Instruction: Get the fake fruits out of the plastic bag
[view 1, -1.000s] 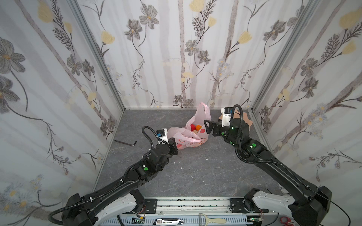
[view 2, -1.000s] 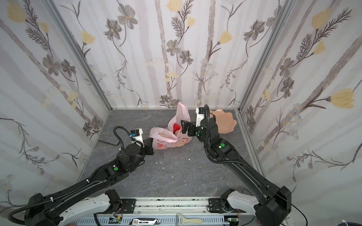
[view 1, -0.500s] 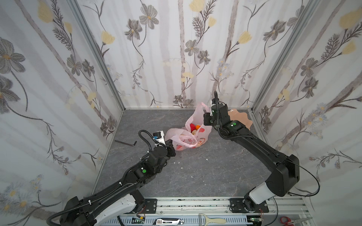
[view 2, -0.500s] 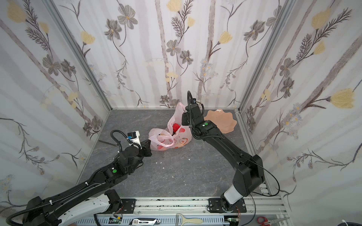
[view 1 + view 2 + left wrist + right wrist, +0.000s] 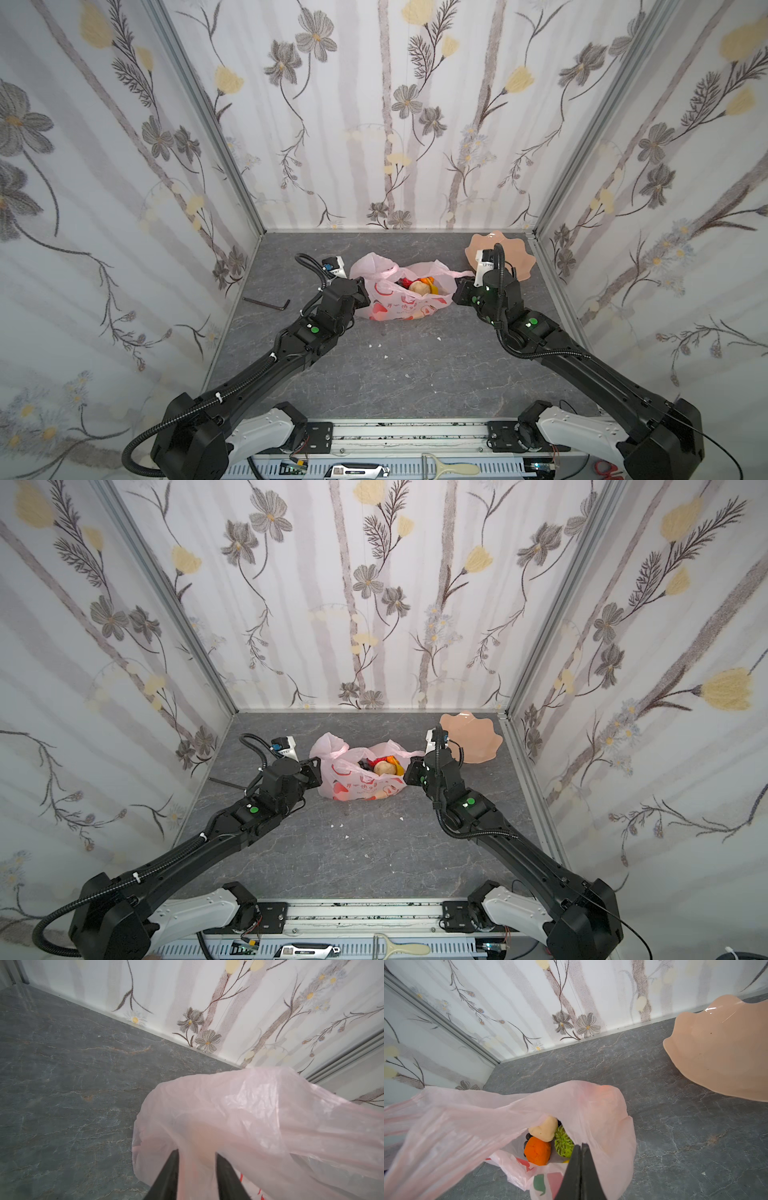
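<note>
Right gripper lowered, clamping plastic bag rim

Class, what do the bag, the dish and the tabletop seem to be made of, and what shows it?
Bag: thin translucent pink plastic film; it crinkles and lets light through.
Dish: glossy peach, ceramic or hard plastic; sharp highlights.
Tabletop: matt grey veined stone look, perhaps printed.

The plastic bag was seen as thin, translucent pink film, crinkled and faintly shiny. An orange was shown matt and dimpled, a green fruit rough and bumpy, a beige fruit smooth. The dish was rendered glossy and smooth. The table was shown matt, veined like stone.
</note>
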Robot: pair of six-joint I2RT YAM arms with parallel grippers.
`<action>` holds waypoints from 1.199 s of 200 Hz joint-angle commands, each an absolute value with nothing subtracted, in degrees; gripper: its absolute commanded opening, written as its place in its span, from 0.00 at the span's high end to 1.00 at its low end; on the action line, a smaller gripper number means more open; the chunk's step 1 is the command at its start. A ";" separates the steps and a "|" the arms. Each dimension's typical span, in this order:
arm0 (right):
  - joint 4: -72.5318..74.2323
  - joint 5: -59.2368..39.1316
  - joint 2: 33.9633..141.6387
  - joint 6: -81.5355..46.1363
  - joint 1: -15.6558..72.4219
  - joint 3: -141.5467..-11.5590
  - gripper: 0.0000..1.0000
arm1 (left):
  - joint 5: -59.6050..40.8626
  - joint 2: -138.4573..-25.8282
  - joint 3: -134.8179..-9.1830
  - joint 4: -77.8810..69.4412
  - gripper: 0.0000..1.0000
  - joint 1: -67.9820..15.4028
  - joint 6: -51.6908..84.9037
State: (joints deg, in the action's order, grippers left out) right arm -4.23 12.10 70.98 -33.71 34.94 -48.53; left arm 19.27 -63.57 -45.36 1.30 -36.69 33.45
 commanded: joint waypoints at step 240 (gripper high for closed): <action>0.84 13.52 66.73 -33.79 35.78 -45.00 1.00 | 43.13 -102.66 -101.25 76.52 0.04 -68.17 34.29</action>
State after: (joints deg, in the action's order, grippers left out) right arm -1.67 11.40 66.83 -34.17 35.90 -45.19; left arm 39.70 -103.04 -103.74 72.27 -70.28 30.04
